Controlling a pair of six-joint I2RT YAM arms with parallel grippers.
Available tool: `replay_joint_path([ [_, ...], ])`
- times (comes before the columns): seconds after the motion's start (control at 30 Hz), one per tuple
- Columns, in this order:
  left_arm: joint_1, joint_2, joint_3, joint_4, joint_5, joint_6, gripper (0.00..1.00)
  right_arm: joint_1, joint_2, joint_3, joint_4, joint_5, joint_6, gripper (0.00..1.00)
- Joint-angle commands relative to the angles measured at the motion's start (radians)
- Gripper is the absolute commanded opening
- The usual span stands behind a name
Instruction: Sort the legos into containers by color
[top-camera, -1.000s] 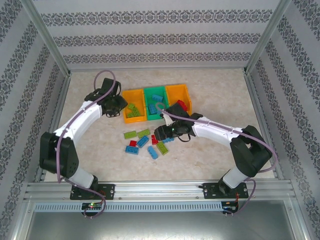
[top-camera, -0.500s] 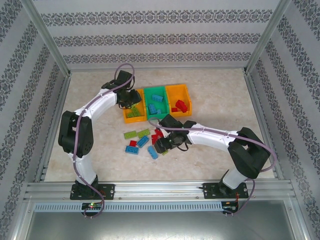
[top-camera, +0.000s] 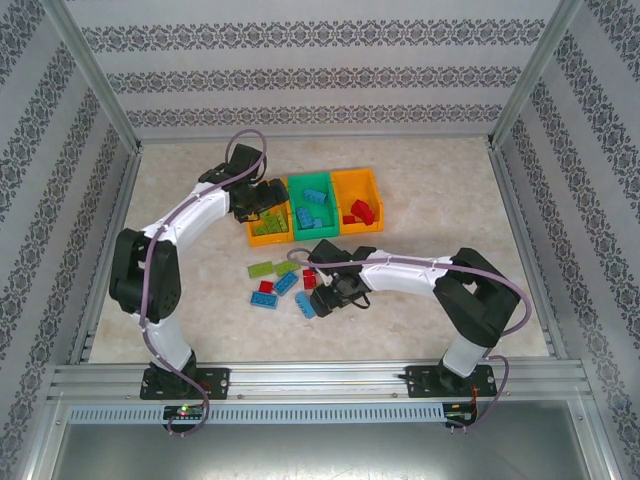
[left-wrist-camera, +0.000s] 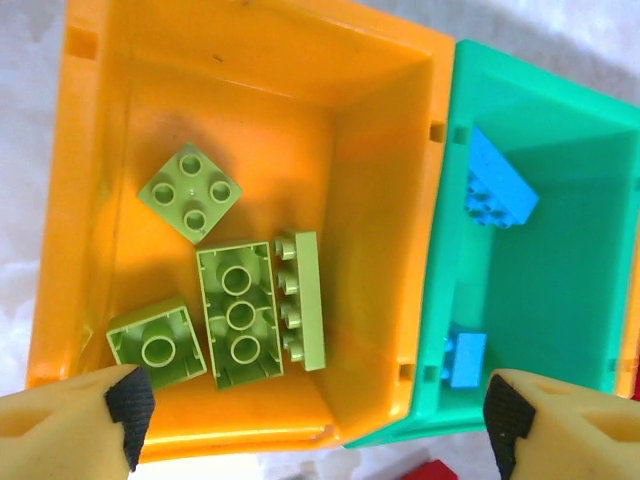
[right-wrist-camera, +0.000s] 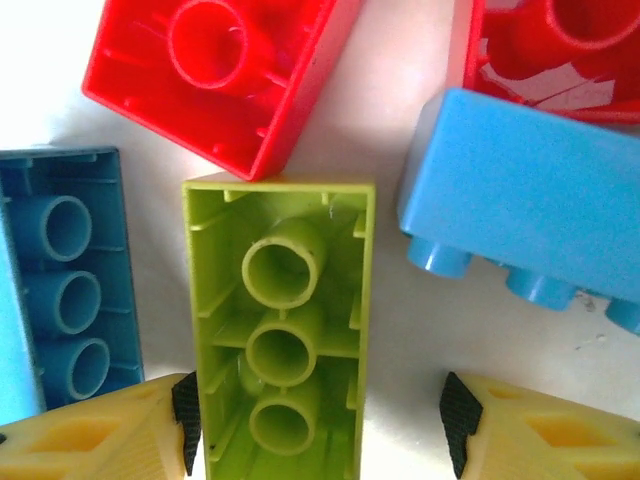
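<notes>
My left gripper (top-camera: 262, 200) hangs open over the left orange-yellow container (left-wrist-camera: 390, 130), its fingertips (left-wrist-camera: 130, 405) wide apart and empty. Several lime green legos (left-wrist-camera: 238, 315) lie in that container. The green container (left-wrist-camera: 560, 110) beside it holds three blue legos (left-wrist-camera: 497, 187). The right orange-yellow container (top-camera: 356, 174) holds red legos (top-camera: 362, 211). My right gripper (top-camera: 325, 295) is low over the loose pile and open astride an upside-down lime green lego (right-wrist-camera: 283, 330). Its left pad (right-wrist-camera: 187, 420) is at the brick's side, while the right pad stands well apart.
Loose legos lie on the table in front of the containers: green (top-camera: 261, 269), red (top-camera: 266, 287) and blue (top-camera: 286, 283). Close round the right gripper are a red brick (right-wrist-camera: 215, 70) and blue bricks (right-wrist-camera: 530, 200). Metal frame posts and patterned walls enclose the table.
The left gripper swung right over the left orange-yellow container and opened there. The right gripper moved down and away from the containers onto the loose pile, settling astride a green lego.
</notes>
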Motion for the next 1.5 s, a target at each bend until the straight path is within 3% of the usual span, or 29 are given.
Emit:
replay_joint_path([
  [0.0,-0.016,-0.089,-0.034,0.065,-0.042,0.011,0.98,0.011,0.023,0.028,-0.035,0.055,-0.009,0.65],
  [0.23,-0.016,-0.196,-0.125,0.11,-0.103,0.074,1.0,0.016,0.001,0.019,-0.042,0.096,-0.006,0.38],
  [0.4,-0.015,-0.272,-0.222,0.162,-0.132,0.099,0.99,0.018,-0.103,0.01,0.003,0.063,-0.024,0.3],
  [0.67,-0.012,-0.401,-0.341,0.211,-0.172,0.166,0.99,-0.011,-0.172,0.123,0.063,-0.071,-0.096,0.3],
  [1.07,0.031,-0.502,-0.476,0.138,-0.19,0.168,0.99,-0.175,0.218,0.587,0.187,-0.397,0.165,0.29],
  [1.47,0.033,-0.46,-0.509,0.056,-0.128,0.159,1.0,-0.228,0.476,0.861,0.141,-0.385,0.294,0.38],
])
